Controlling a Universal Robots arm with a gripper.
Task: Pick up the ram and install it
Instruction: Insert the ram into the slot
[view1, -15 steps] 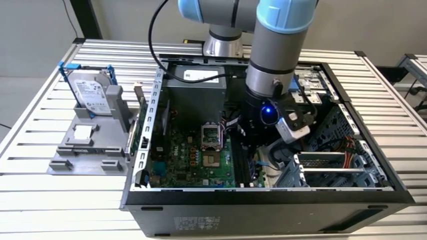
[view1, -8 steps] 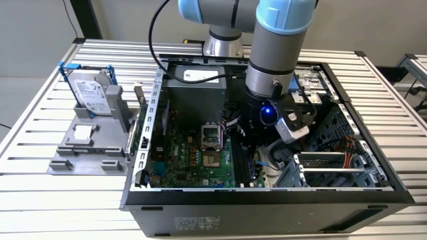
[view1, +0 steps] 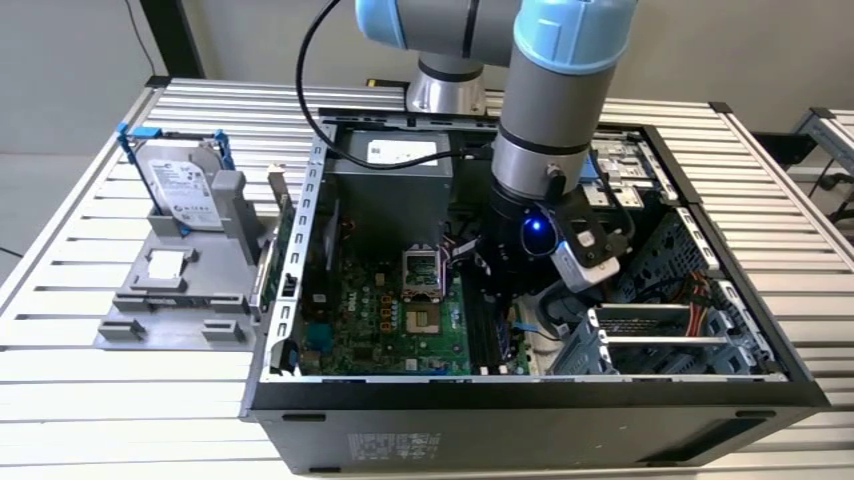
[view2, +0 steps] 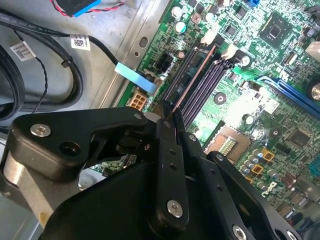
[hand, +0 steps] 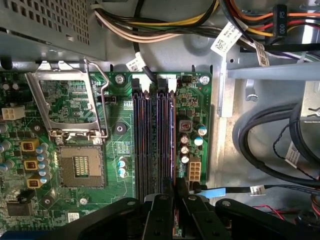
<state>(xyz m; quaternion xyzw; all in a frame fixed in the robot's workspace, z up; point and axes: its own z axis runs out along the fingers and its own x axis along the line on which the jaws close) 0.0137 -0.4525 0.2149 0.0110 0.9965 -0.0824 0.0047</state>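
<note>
The ram (view2: 193, 79) is a thin board seen edge-on, running from between my fingers along the black slots (view2: 207, 82) of the green motherboard (view1: 367, 315). In the first wrist view the ram (hand: 173, 140) stands on edge over the slot nearest the board's edge, beside the other black slots (hand: 150, 140). My gripper (view2: 169, 119) is shut on the ram near its middle, and its fingertips (hand: 181, 186) sit just above the slots. In the exterior view my arm (view1: 541, 150) reaches down into the open computer case (view1: 534, 395).
A silver hard drive in a blue frame (view1: 180, 185) stands on a grey fixture at the exterior view's left, outside the case. Thick black cables (hand: 280, 145) lie beside the motherboard's edge. An open CPU socket (hand: 80, 165) sits close to the slots. Drive cage metalwork (view1: 667, 335) stands near the arm.
</note>
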